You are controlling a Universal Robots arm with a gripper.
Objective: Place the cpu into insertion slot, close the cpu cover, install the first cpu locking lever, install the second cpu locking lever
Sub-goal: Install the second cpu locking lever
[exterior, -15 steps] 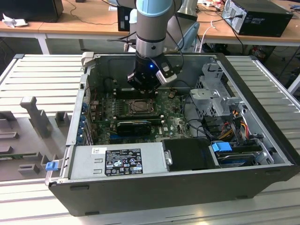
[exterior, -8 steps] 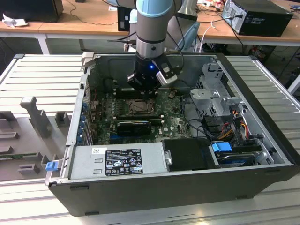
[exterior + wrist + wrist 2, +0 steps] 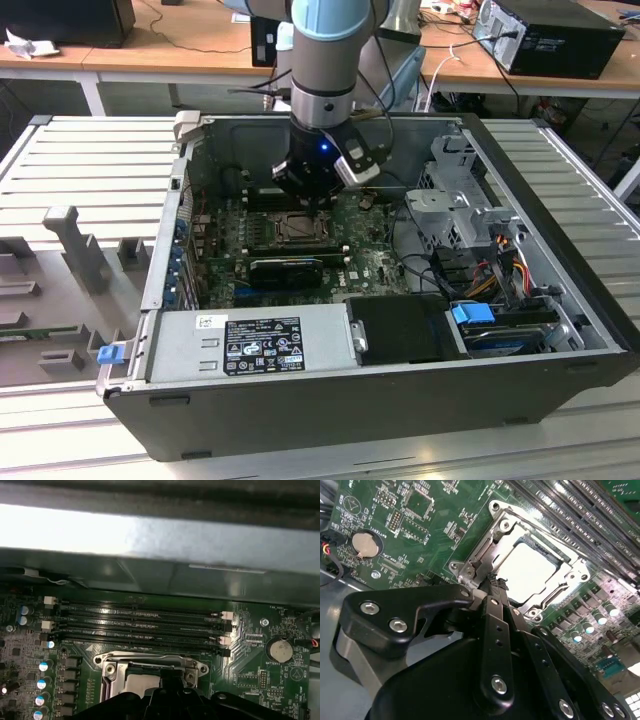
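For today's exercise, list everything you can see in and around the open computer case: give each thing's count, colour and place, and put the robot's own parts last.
computer case: one, dark grey, open on the slatted bench.
motherboard: one, green, on the case floor.
cpu: one, pale silver, seated in the insertion slot.
insertion slot: one, silvery rim, mid-board.
cpu cover: one, silvery frame, lying flat around the cpu.
memory slots: more than four, black, on both sides of the slot.
coin battery: one, silver, at the board's edge.
power supply: one, grey, near wall of the case.
gripper: one, black, tips together at the socket's rim.
arm: one, grey and blue, above the case.
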